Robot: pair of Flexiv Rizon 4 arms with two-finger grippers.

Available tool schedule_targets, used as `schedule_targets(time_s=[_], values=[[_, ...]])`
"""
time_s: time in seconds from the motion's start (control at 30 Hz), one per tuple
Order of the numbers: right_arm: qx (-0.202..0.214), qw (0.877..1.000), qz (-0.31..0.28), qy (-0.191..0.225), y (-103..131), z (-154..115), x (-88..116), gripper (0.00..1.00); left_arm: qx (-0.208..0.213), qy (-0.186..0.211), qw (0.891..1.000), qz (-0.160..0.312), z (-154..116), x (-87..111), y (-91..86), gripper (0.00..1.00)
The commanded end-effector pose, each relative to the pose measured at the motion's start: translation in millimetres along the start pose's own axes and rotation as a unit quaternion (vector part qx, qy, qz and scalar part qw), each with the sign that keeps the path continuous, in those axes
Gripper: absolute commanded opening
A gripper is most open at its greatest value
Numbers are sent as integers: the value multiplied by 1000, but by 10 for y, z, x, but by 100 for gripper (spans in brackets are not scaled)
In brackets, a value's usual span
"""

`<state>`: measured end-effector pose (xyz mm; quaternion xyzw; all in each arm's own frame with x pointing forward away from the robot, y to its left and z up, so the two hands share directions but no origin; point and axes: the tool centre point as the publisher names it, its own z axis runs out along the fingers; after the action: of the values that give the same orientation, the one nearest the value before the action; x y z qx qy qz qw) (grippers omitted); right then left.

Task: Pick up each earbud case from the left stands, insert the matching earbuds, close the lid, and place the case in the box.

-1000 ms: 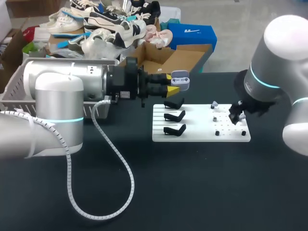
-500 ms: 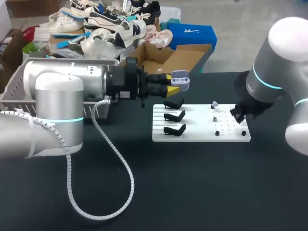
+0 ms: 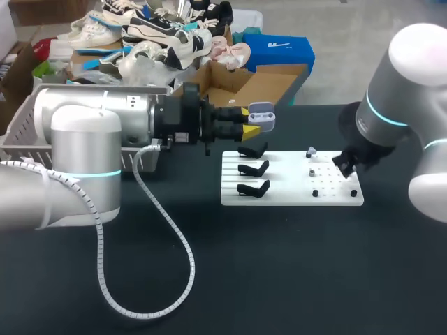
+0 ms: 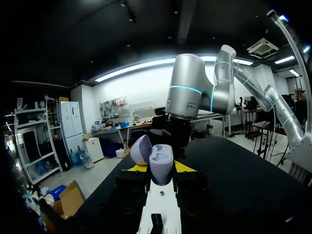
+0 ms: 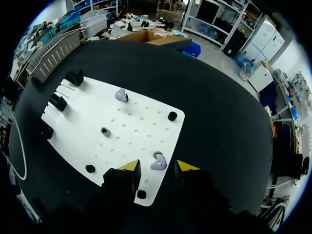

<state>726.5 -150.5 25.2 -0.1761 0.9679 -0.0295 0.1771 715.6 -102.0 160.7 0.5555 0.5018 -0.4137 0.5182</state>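
My left gripper [image 3: 251,120] is shut on an open lavender earbud case [image 3: 262,115], held in the air above the black stands [image 3: 253,169], lid up. In the left wrist view the case [image 4: 160,163] stands between the yellow tips of my left gripper [image 4: 158,168]. My right gripper [image 3: 346,166] hangs over the right end of the white board [image 3: 293,192]. In the right wrist view a grey earbud [image 5: 157,162] lies between its open fingers [image 5: 157,168], with a gap on each side. A second earbud [image 5: 121,95] rests farther along the board [image 5: 136,122]. The cardboard box [image 3: 241,84] stands behind.
Three empty black stands [image 5: 58,101] line the board's left end, and small black pegs [image 5: 172,116] dot its right half. A grey basket [image 3: 17,132] sits at the far left. My left arm's white cable [image 3: 164,244] loops over the black tabletop.
My right gripper's fingers have drawn closer together around the earbud, and that gripper has shifted slightly downward. My left arm and the case have not moved.
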Motion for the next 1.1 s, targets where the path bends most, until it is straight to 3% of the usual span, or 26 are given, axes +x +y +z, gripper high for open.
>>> schedule_targets(time_s=[0.03,0.87,1.1], values=[[-1,1000,0,3,4,10,-33,41,-2,-2,1000,1,-2,4,-9,0],[-7,1000,-9,20,-19,15,18,30,-2,-2,1000,1,-2,4,-9,0],[-7,1000,-12,19,-19,30,-33,32,-2,-2,1000,1,-2,4,-9,0]])
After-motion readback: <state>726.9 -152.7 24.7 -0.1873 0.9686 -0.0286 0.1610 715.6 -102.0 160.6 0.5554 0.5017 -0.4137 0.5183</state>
